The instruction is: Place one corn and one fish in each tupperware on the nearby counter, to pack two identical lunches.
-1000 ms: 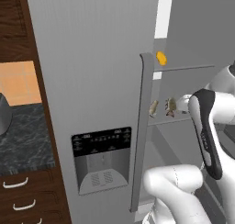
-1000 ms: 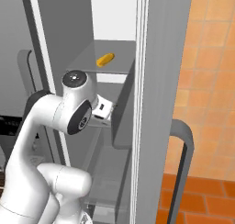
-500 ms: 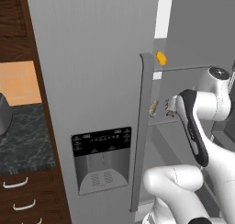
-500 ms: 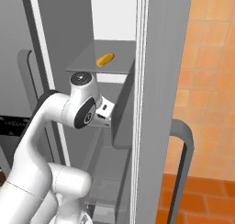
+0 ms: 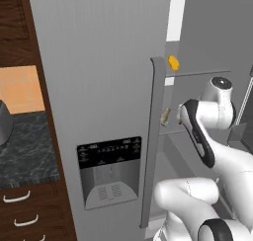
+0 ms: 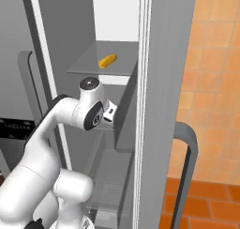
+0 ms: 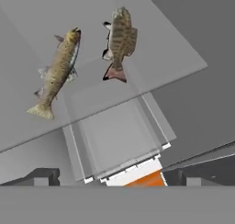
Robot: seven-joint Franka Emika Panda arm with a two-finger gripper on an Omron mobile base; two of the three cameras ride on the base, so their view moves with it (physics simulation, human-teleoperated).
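Gripper [image 7: 112,176] jaws wide open, holding nothing, hovering over the fridge shelf [image 7: 174,44] where two fish lie side by side, apart: slim fish [image 7: 57,72] and stubbier fish [image 7: 120,40]. One corn [image 6: 107,60] sits on the shelf above. Fish look light, rigid, probably slick; I'd pinch across mid-body, not the tapering tail.

Two flanking base views into fridge [image 6: 159,82]; hand view down onto shelf [image 7: 151,58].
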